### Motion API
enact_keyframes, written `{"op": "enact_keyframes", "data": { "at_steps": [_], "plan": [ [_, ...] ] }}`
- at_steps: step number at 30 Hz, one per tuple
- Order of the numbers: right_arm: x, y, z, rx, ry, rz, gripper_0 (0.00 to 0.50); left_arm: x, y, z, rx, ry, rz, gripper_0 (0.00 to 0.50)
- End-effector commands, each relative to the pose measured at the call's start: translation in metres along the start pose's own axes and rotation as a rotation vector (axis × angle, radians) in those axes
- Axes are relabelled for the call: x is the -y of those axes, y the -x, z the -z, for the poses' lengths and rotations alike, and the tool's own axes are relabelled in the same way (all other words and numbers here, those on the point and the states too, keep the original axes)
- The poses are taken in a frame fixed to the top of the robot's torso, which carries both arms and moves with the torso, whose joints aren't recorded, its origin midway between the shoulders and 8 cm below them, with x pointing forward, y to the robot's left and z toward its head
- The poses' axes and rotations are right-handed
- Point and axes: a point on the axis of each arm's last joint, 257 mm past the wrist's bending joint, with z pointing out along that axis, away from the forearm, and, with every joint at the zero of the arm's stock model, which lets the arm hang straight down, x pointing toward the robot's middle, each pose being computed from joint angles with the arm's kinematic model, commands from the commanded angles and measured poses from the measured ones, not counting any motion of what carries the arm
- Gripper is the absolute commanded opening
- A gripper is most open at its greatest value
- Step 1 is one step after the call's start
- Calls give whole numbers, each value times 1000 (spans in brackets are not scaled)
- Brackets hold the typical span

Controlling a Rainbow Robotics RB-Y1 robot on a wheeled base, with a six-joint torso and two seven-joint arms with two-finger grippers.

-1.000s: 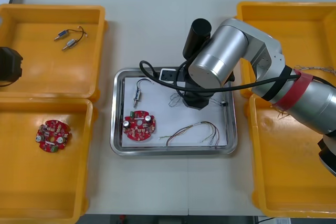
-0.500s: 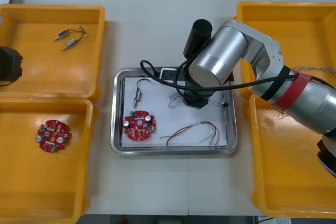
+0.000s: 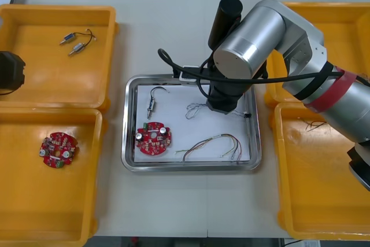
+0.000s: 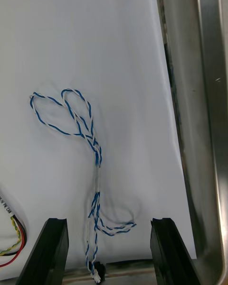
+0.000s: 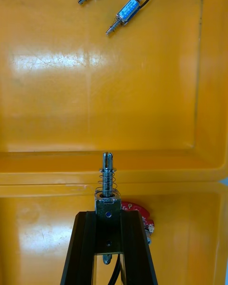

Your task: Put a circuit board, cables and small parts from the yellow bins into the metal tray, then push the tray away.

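Your right gripper hangs over the metal tray at the centre of the front view, fingers spread, with the twisted blue and white cable lying free between them on the white liner; your left gripper, at the left edge, pinches a small metal part (long axis running out along the fingers); the tray lies to its right, so I judge that arm carries next; a few printed letters are readable on a cable label.
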Motion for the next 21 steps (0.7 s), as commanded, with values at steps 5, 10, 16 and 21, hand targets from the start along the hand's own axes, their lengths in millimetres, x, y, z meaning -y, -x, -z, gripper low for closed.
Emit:
{"op": "enact_keyframes", "data": {
  "at_steps": [5, 10, 16, 21],
  "plan": [
    [11, 19, 44, 77, -26, 11, 500, 0, -3, 9, 2, 11, -104, 0],
    [19, 9, 64, 90, 6, -65, 500, 6, -3, 10, 4, -1, -104, 0],
    [36, -22, 94, 75, 44, -237, 500, 9, -4, 10, 4, -9, -103, 0],
    [53, -27, 110, 120, 32, -398, 500, 10, -4, 11, 6, -12, -99, 0]
  ]
}}
